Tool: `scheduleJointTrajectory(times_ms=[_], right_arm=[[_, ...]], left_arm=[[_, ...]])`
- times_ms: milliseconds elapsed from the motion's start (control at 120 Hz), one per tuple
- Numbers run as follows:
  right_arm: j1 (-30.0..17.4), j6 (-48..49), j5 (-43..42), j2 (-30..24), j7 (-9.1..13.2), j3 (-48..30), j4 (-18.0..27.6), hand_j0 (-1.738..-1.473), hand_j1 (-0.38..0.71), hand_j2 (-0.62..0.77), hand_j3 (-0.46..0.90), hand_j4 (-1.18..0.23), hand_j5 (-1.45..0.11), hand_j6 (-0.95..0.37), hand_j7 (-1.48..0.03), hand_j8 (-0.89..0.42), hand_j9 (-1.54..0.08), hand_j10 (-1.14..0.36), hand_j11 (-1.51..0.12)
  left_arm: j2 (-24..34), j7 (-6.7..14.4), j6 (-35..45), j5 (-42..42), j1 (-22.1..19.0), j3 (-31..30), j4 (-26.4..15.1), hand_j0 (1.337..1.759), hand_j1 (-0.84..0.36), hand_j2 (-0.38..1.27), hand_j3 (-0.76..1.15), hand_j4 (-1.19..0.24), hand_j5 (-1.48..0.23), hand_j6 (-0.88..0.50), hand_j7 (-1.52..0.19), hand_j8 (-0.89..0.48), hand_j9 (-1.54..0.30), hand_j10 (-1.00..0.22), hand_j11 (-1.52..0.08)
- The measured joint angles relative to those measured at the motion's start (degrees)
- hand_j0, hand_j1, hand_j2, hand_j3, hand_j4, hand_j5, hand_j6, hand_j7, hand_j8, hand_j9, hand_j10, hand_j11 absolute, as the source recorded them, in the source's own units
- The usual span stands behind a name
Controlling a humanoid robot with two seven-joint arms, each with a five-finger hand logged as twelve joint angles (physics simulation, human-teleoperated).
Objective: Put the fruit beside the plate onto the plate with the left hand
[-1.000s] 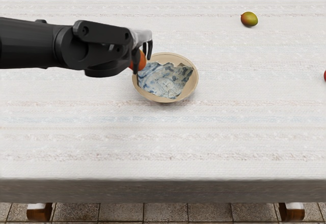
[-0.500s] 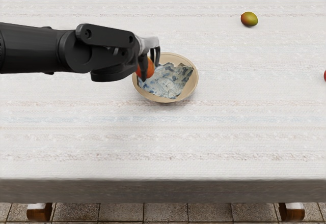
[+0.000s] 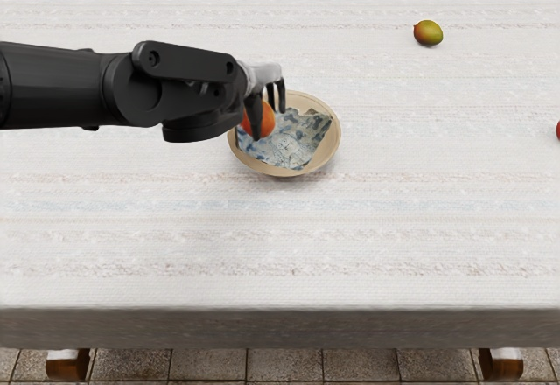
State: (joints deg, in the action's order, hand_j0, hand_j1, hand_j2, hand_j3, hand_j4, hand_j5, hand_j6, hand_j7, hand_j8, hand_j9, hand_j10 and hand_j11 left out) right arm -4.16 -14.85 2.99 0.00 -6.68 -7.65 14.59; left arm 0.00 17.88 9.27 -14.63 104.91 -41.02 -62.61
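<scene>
A tan-rimmed plate (image 3: pixel 325 150) with a blue and white pattern sits on the table, near the centre. My left hand (image 3: pixel 262 105) reaches in from the left and hangs over the plate's left side. Its fingers (image 3: pixel 276 94) curl down around an orange-red fruit (image 3: pixel 262 121), which is held above the plate's left part. The dark forearm hides the plate's left rim and part of the fruit. The right hand does not show.
A green and red mango (image 3: pixel 428 32) lies at the far right of the table. A red fruit (image 3: pixel 557 129) peeks in at the right edge. The pale tablecloth (image 3: pixel 280 245) stretches wide in front of the plate.
My left hand has carried the orange-red fruit rightward, from beside the plate's left rim to over the plate's left part.
</scene>
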Motion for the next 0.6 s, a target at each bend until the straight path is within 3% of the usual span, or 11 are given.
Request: scheduleJointTrajectory(times_ms=[375,600], right_arm=[[0.0,0.0,0.0,0.0,0.0,0.0,0.0,-1.658,-0.31,-0.01,0.0,-0.03,-0.05,-0.03,-0.05,-0.03,-0.05,-0.03,-0.05],[0.0,0.0,0.0,0.0,0.0,0.0,0.0,-1.658,-0.31,-0.01,0.0,-0.03,-0.05,-0.03,-0.05,-0.03,-0.05,-0.03,-0.05]], left_arm=[[0.0,0.0,0.1,0.3,-1.3,2.1,0.5,1.658,-0.05,0.11,0.0,-0.35,-0.46,-0.33,-0.46,-0.32,-0.46,-0.34,-0.46],[0.0,0.0,-3.2,0.8,-3.3,10.8,0.0,1.658,0.02,0.07,0.0,-0.28,-0.37,-0.28,-0.37,-0.27,-0.37,-0.28,-0.37]])
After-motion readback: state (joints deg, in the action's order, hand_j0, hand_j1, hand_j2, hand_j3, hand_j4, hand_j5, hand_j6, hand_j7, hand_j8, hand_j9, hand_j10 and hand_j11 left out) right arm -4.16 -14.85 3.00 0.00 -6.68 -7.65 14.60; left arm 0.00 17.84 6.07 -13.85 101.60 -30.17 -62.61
